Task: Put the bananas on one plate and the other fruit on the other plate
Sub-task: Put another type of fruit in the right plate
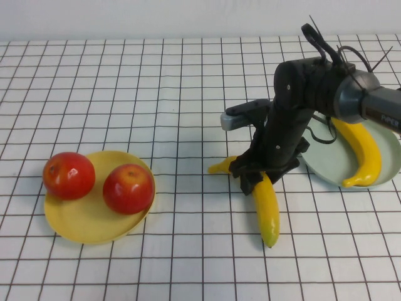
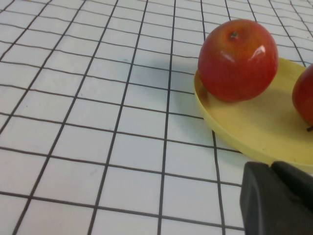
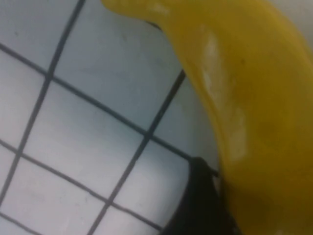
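Two red apples (image 1: 69, 175) (image 1: 128, 188) sit on the yellow plate (image 1: 88, 224) at the left. One banana (image 1: 364, 149) lies on the mint-green plate (image 1: 326, 168) at the right. The second banana (image 1: 267, 210) lies on the table left of that plate. My right gripper (image 1: 255, 177) is down over its upper half and closing on it. In the right wrist view the banana (image 3: 244, 98) fills the right part of the frame, with a dark finger (image 3: 198, 205) beside it. My left gripper (image 2: 272, 167) is shut and empty beside the yellow plate (image 2: 254, 128), near an apple (image 2: 238, 53). It is outside the high view.
The table is a white cloth with a black grid (image 1: 156, 94). The right arm (image 1: 313, 88), with its cables, reaches over the mint-green plate's left edge.
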`<state>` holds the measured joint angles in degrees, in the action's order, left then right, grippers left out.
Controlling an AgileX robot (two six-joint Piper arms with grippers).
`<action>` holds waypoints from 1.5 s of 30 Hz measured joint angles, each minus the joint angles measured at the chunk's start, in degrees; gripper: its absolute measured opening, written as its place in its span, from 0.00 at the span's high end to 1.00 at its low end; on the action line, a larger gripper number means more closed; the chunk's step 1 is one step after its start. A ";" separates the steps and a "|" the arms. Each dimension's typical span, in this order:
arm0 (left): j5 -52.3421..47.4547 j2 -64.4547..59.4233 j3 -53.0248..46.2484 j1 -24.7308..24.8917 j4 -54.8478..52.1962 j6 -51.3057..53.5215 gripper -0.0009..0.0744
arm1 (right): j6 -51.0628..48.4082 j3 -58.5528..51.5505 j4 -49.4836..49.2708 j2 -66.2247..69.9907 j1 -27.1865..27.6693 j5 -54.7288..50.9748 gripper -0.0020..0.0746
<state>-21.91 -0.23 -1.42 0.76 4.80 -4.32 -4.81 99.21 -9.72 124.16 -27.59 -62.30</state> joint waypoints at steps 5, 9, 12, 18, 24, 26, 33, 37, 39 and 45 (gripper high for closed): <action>0.00 0.00 0.00 0.00 0.00 0.00 0.99 | 0.00 0.00 0.96 0.05 0.09 0.13 0.55; 0.00 0.00 0.00 0.00 0.00 0.00 0.99 | 0.00 1.32 2.01 -1.88 1.20 -0.63 0.55; 0.00 0.00 0.00 0.00 0.00 0.00 0.99 | -0.21 2.78 3.15 -4.68 3.96 -1.98 0.55; 0.00 0.00 0.00 0.00 0.00 0.00 0.99 | -2.15 3.24 3.86 -6.28 11.97 -4.56 0.55; 0.00 0.00 0.00 0.00 0.00 0.00 0.99 | -2.73 3.24 4.14 -5.05 18.24 -4.26 0.55; 0.00 0.00 0.00 0.00 0.00 0.00 0.99 | -2.73 3.24 4.14 -4.32 19.04 -3.21 0.55; 0.00 0.00 0.00 0.00 0.00 0.00 0.99 | -2.73 3.24 3.65 -1.05 19.42 0.08 0.44; 0.00 0.00 0.00 0.00 0.00 0.00 0.99 | -2.81 3.24 3.55 -1.35 19.31 1.16 0.45; 0.00 0.00 0.00 0.00 0.00 0.00 0.99 | -2.81 3.24 3.52 -2.29 18.95 1.29 0.49; 0.00 0.00 0.00 0.00 0.00 0.00 0.99 | -3.64 -1.09 3.42 -12.23 16.66 4.19 0.79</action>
<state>-21.91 -0.23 -1.42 0.76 4.80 -4.32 -8.45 98.12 -6.31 111.93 -10.93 -58.11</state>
